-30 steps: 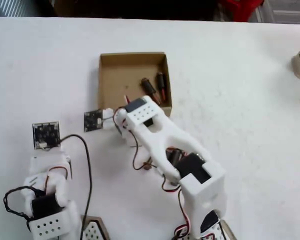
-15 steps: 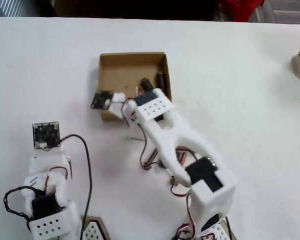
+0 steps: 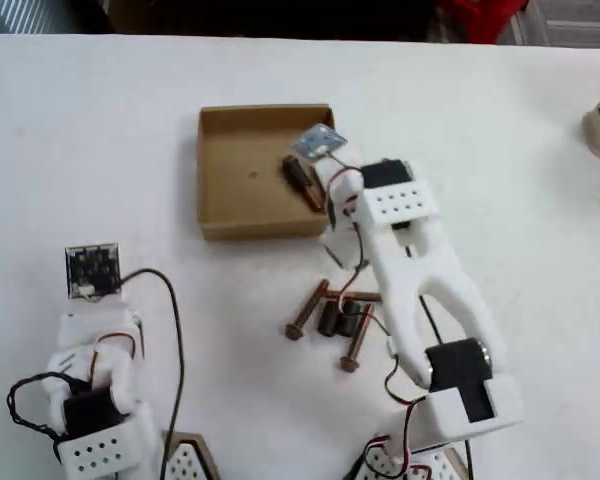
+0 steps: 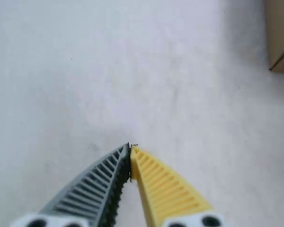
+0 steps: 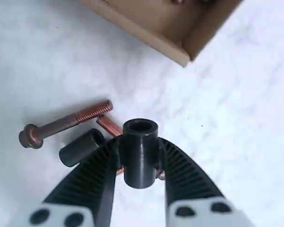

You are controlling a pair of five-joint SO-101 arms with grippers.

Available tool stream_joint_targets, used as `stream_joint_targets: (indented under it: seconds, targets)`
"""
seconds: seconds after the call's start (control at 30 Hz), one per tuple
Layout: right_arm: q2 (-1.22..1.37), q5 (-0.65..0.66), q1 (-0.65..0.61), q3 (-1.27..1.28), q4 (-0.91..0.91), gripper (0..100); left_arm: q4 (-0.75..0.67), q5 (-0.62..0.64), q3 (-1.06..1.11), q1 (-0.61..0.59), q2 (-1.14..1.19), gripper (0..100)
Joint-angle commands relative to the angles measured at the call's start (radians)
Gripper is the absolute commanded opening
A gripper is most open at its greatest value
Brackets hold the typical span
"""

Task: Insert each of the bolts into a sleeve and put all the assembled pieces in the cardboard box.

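Clamping a black, tubular, plastic-looking sleeve [image 5: 140, 156], the right gripper [image 5: 139, 142] has its dark ribbed fingers [image 5: 102, 170] on the sleeve's two sides, with the open bore end up. The sleeve hangs above the loose parts on the white table [image 3: 500, 130], apart from them as far as I can tell. Beneath it lie a long copper-coloured metal bolt [image 5: 61, 124] with a flanged head, a second black sleeve [image 5: 81, 146] just beside that, and a second copper bolt [image 5: 109, 126] partly hidden behind the held sleeve. In the high view the pile sits lower centre, below the brown open-top cardboard box [image 3: 265, 228], which is upper centre-left. The box has two dark pieces [image 3: 302, 180], likely assembled, near its right wall.

Step in hand, my read: mating sleeve and bolt. To do it well, grip mid-body so both ends are free. Line the bolt shank with the bore axis before pushing, threaded end first, because tilt will likely jam at the rim.

Pose: the right arm [image 3: 420, 270] runs from lower right to frame centre, wrist near the box's right wall. The left arm [image 3: 105, 330] is folded at lower left, well apart from the parts. The left gripper [image 4: 130, 149] has its grey and yellow fingers pressed together on nothing, over bare table.
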Motion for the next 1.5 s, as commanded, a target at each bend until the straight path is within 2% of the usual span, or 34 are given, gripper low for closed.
stream_joint_targets:
  seconds: [0.0, 0.07, 0.23, 0.37, 0.6, 0.83, 0.97, 1.1, 1.27, 1.47]
  targets:
    - [-0.093, -0.012, 0.059, 0.087, -0.045, 1.8, -0.034, 0.002, -0.002, 0.065, -0.010, 2]
    - [-0.136, -0.012, 0.094, 0.153, -0.067, 1.8, -0.034, 0.012, -0.002, 0.101, -0.010, 2]
    - [-0.260, -0.012, 0.166, 0.282, -0.094, 1.8, -0.081, 0.152, -0.002, 0.197, -0.010, 2]
    - [-0.346, -0.012, 0.199, 0.361, -0.104, 1.8, -0.078, 0.173, -0.002, 0.317, -0.010, 2]
    - [-0.398, -0.012, 0.278, 0.431, -0.136, 1.8, -0.084, 0.175, -0.005, 0.332, -0.010, 2]
    - [-0.397, -0.012, 0.283, 0.434, -0.151, 1.8, -0.071, 0.230, -0.100, 0.372, 0.008, 2]
    - [-0.395, -0.012, 0.283, 0.436, -0.151, 1.8, -0.097, 0.242, -0.192, 0.423, 0.179, 2]
    - [-0.395, -0.012, 0.283, 0.436, -0.159, 1.8, -0.164, 0.290, -0.353, 0.463, 0.496, 2]
    - [-0.395, -0.012, 0.285, 0.482, -0.228, 1.8, -0.229, 0.368, -0.529, 0.590, 0.866, 2]
    - [-0.395, -0.006, 0.288, 0.511, -0.259, 1.8, -0.278, 0.454, -0.635, 0.748, 1.101, 2]
